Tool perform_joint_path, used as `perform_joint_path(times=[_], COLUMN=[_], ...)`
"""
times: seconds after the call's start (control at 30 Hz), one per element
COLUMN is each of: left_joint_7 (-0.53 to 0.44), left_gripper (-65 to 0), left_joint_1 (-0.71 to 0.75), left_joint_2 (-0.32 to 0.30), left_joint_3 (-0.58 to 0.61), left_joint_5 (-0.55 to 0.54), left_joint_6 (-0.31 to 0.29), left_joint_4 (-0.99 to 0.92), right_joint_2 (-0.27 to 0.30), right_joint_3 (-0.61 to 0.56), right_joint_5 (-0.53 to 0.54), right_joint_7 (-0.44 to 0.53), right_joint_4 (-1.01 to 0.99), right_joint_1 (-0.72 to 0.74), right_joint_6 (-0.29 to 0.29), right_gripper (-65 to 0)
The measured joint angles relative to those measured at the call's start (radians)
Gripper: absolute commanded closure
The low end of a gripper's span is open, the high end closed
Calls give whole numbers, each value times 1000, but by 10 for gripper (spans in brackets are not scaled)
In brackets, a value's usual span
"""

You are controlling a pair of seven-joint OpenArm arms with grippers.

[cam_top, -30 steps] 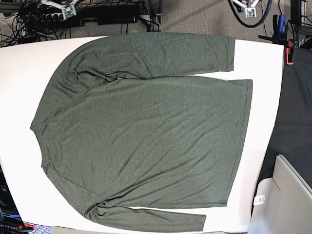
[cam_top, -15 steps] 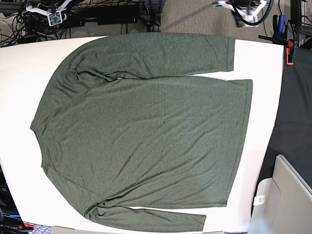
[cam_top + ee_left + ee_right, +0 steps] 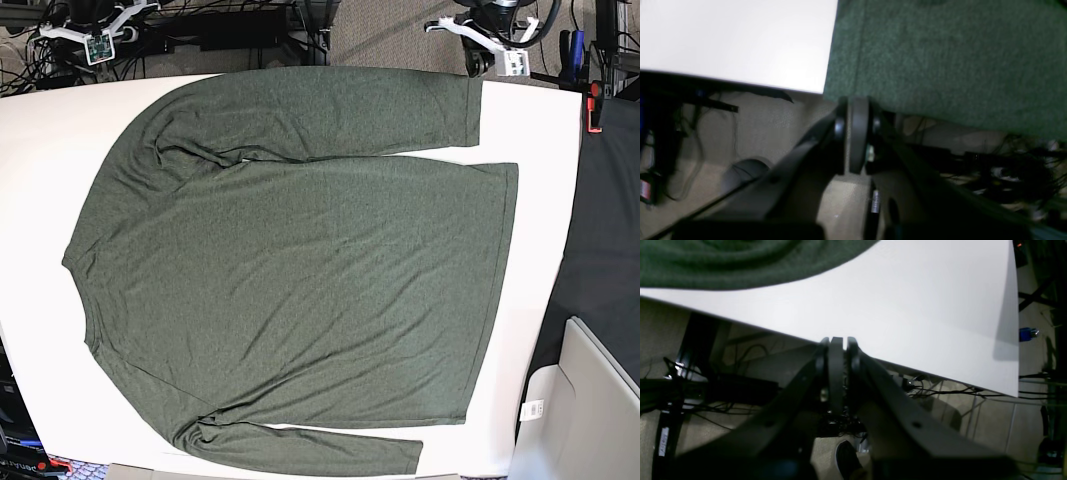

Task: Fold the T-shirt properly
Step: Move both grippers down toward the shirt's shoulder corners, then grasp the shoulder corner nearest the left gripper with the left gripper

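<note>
The T-shirt [image 3: 300,270] lies spread flat on the white table [image 3: 40,170], its long sleeves folded in along the body, one sleeve running along the table's far edge and the other along the near edge. Both arms hang back past that far edge, over the floor and its tangle of cables [image 3: 70,50].

The left gripper [image 3: 855,101] has its jaws pressed together with nothing between them. Its tips sit just off the table's edge, right beside the cuff corner of the far sleeve [image 3: 940,60]; the hemmed cuff end lies just ahead of the tips, and bare table stretches away on the other side of it. Whether the tips touch the cloth I cannot tell.

The right gripper [image 3: 836,340] is likewise closed tight and empty. It hovers at the table's edge with bare white surface ahead of it, the shirt's rounded shoulder well beyond the tips and off to one side.
</note>
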Motion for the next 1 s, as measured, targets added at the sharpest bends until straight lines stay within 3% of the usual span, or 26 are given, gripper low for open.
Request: perform_joint_path(times=[0.23,0.33,0.43,0.6,1.0], left_joint_7=[15,28,121,127,144], left_gripper=[-11,-74,-156,-231,-264], left_joint_1=[-18,-52,-76,-78,-160], left_joint_2=[-5,-8,-25,-27,-22], left_joint_3=[-26,-55,-57,-64,-21], left_joint_5=[-37,-34,-36,-37,-38], left_joint_6=[-5,8,-5,0,-1], left_joint_4=[-3,-3,-2,-2,-16], right_joint_2=[1,2,0,-2,-7], right_joint_3=[6,6,6,6,6], right_joint_5=[0,0,0,0,0], right_joint_7=[-5,-4,-2,-4,-5], right_joint_4=[1,1,1,1,1], right_joint_1=[42,55,56,68,74], right_joint_6=[-1,-1,0,0,0], right_gripper=[-2,-2,-2,-2,-2])
